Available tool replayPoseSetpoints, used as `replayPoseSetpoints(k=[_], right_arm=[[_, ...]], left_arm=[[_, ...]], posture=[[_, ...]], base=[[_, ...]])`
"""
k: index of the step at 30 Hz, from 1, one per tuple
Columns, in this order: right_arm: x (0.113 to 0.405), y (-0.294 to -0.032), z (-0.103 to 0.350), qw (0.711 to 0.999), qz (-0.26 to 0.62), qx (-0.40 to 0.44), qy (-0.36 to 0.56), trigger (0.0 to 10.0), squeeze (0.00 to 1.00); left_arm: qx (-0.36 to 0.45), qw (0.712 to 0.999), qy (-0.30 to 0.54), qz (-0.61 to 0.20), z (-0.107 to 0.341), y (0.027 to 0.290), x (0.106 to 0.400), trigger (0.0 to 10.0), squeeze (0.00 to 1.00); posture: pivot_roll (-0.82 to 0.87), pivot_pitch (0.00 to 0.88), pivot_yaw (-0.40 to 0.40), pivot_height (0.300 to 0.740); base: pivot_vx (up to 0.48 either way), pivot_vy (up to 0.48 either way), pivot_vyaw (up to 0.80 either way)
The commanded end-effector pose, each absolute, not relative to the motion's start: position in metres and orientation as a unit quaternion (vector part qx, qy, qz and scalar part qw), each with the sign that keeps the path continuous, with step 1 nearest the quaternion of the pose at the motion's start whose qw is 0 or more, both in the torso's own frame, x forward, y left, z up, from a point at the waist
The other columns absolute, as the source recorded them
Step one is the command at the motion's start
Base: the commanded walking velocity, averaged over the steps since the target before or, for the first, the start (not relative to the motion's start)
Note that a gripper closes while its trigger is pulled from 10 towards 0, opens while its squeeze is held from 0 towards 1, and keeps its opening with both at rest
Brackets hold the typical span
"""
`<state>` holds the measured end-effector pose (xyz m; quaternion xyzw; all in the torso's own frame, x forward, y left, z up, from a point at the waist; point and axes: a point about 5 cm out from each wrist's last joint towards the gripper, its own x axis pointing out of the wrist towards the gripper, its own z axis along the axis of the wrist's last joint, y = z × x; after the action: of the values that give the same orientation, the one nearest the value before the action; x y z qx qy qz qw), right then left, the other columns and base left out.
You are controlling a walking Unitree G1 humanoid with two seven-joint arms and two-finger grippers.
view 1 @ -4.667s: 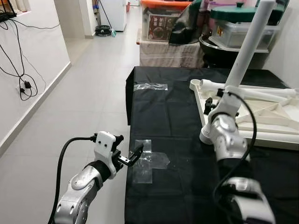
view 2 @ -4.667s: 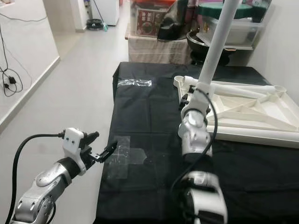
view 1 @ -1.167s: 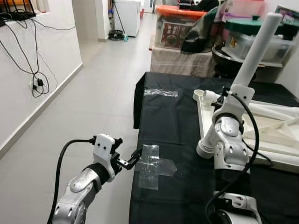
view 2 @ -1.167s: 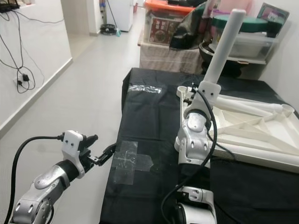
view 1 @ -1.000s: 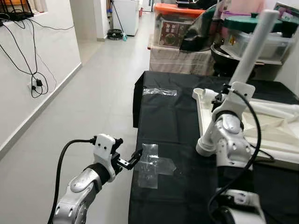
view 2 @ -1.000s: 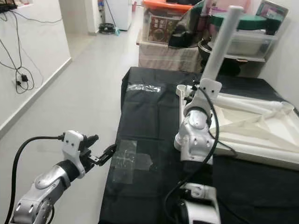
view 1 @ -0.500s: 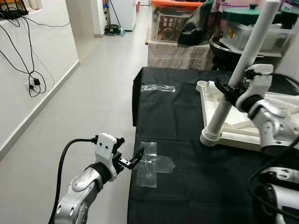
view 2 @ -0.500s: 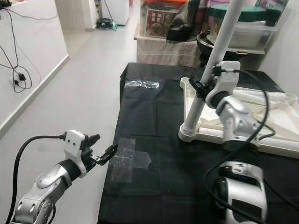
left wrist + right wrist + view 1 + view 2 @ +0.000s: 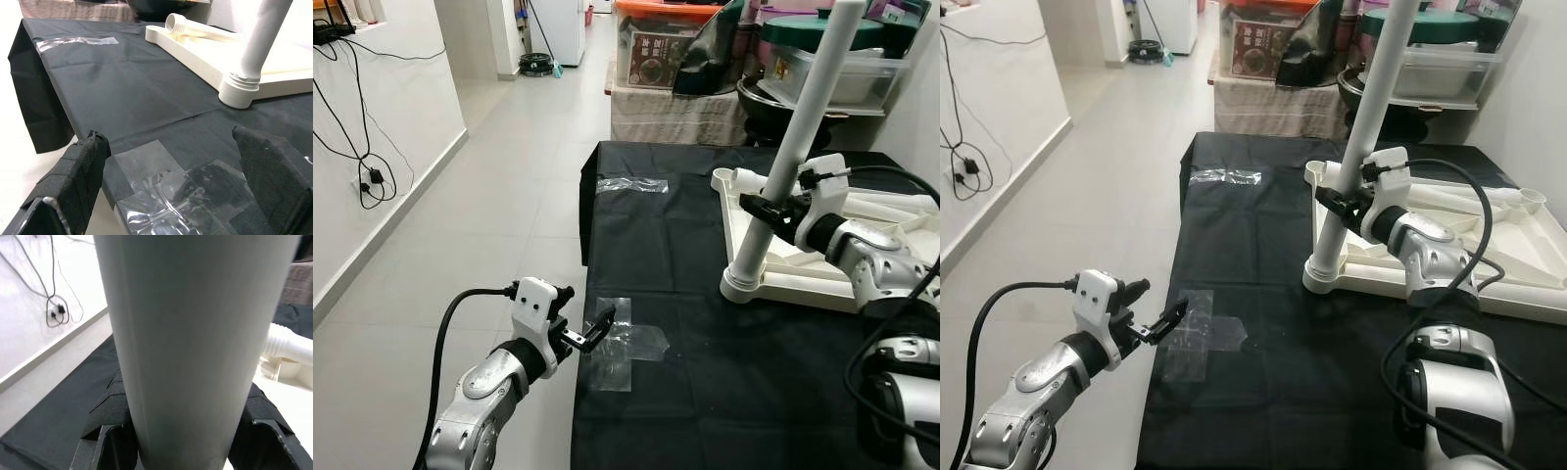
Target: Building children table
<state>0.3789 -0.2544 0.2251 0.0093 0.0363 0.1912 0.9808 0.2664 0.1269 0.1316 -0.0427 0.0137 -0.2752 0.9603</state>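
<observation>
A white children's table top [image 9: 822, 292] lies upside down on the black-covered table [image 9: 685, 392]. One white leg [image 9: 793, 147] stands upright in its near-left corner socket [image 9: 744, 284]. My right gripper [image 9: 766, 210] is shut on that leg about a third of the way up. In the right wrist view the leg [image 9: 195, 333] sits between the black fingers [image 9: 110, 406]. Another white leg [image 9: 891, 204] lies inside the upturned top. My left gripper [image 9: 592, 331] is open at the table's left edge, beside a patch of clear tape [image 9: 166, 181], with nothing in it.
A second strip of clear tape [image 9: 631, 184] lies at the table's far left. Storage boxes and a covered bench [image 9: 666, 78] stand beyond the far end. Tiled floor [image 9: 489, 215] runs along the left to a white wall with hanging cables [image 9: 362, 157].
My right forearm has swung from in front of the leg out to the right, with its gripper still at the leg. The head view shifted. The left arm stayed put.
</observation>
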Motion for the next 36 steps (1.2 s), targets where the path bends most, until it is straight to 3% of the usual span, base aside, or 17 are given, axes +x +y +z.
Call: replayPoseSetpoints(k=[1,5,7,8,9,11,16,22,23,24,25,30,31,33,34,35,36], right_arm=[[0.382,-0.245,0.222,0.979,0.195,0.049,0.023,0.0,0.0],[0.384,-0.242,0.221,0.984,0.165,0.071,0.014,0.0,0.0],[0.38,-0.241,0.2,0.993,-0.064,0.1,0.023,0.0,0.0],[0.38,-0.241,0.2,0.993,-0.064,0.1,0.023,0.0,0.0],[0.368,-0.235,0.185,0.982,-0.16,0.093,0.031,0.0,0.0],[0.353,-0.222,0.176,0.972,-0.217,0.08,0.032,0.0,0.0],[0.333,-0.189,0.182,0.977,-0.206,0.046,0.015,0.0,0.0],[0.34,-0.192,0.198,0.982,-0.188,0.024,-0.004,0.0,0.0],[0.343,-0.194,0.204,0.983,-0.185,0.022,-0.006,10.0,0.0],[0.343,-0.194,0.204,0.983,-0.185,0.022,-0.006,10.0,0.0],[0.343,-0.196,0.213,0.983,-0.183,0.022,-0.022,10.0,1.0],[0.344,-0.199,0.22,0.983,-0.179,0.021,-0.034,10.0,1.0],[0.349,-0.201,0.23,0.989,-0.134,0.023,-0.053,10.0,0.0],[0.349,-0.201,0.23,0.989,-0.134,0.023,-0.053,10.0,0.0],[0.352,-0.203,0.237,0.995,-0.074,0.031,-0.062,10.0,0.0],[0.352,-0.203,0.237,0.995,-0.074,0.031,-0.062,10.0,0.0],[0.356,-0.206,0.24,0.997,-0.001,0.033,-0.066,10.0,0.0]], left_arm=[[-0.04,0.96,0.029,-0.276,0.126,0.129,0.264,10.0,0.0],[-0.04,0.96,0.029,-0.276,0.126,0.129,0.265,10.0,0.0],[-0.04,0.96,0.028,-0.277,0.127,0.128,0.265,10.0,0.0],[-0.04,0.96,0.028,-0.277,0.127,0.128,0.265,10.0,0.0],[-0.04,0.959,0.028,-0.278,0.127,0.127,0.265,10.0,0.0],[-0.039,0.959,0.028,-0.278,0.127,0.127,0.265,10.0,0.0],[-0.038,0.959,0.03,-0.279,0.126,0.128,0.265,10.0,0.0],[-0.039,0.959,0.03,-0.28,0.127,0.129,0.266,10.0,0.0],[-0.041,0.958,0.029,-0.281,0.127,0.127,0.266,10.0,0.0],[-0.041,0.958,0.029,-0.281,0.127,0.127,0.266,10.0,0.0],[-0.043,0.957,0.029,-0.284,0.127,0.125,0.266,10.0,0.0],[-0.045,0.957,0.03,-0.286,0.126,0.124,0.265,10.0,0.0],[-0.045,0.956,0.03,-0.288,0.126,0.124,0.265,10.0,0.0],[-0.045,0.956,0.03,-0.288,0.126,0.124,0.265,10.0,0.0],[-0.044,0.956,0.031,-0.289,0.126,0.125,0.265,10.0,0.0],[-0.044,0.956,0.031,-0.289,0.126,0.125,0.265,10.0,0.0],[-0.043,0.956,0.031,-0.29,0.126,0.125,0.265,10.0,0.0]], posture=[[0.08,0.0,-0.069,0.74],[0.08,0.0,-0.066,0.74],[0.07,0.0,-0.059,0.74],[0.07,0.0,-0.059,0.74],[0.07,0.0,-0.058,0.74],[0.07,0.0,-0.058,0.74],[0.07,0.0,-0.055,0.74],[0.06,0.0,-0.055,0.74],[0.06,0.0,-0.055,0.74],[0.06,0.0,-0.055,0.74],[0.06,0.0,-0.054,0.74],[0.06,0.0,-0.054,0.74],[0.06,0.0,-0.051,0.74],[0.06,0.0,-0.051,0.74],[0.06,0.0,-0.047,0.74],[0.06,0.0,-0.047,0.74],[0.06,0.0,-0.045,0.74]], base=[[0.0,0.0,0.0],[0.0,0.0,0.0],[0.0,0.0,0.0],[0.0,0.0,0.0],[0.0,0.0,0.0],[0.0,0.0,0.0],[0.0,0.0,0.0],[0.0,0.0,0.0],[0.0,0.0,0.0],[0.0,0.0,0.0],[0.0,0.0,0.0],[0.0,0.0,0.0],[0.0,0.0,0.0],[0.0,0.0,0.0],[0.0,0.0,0.0],[0.0,0.0,0.0],[0.0,0.0,0.0]])
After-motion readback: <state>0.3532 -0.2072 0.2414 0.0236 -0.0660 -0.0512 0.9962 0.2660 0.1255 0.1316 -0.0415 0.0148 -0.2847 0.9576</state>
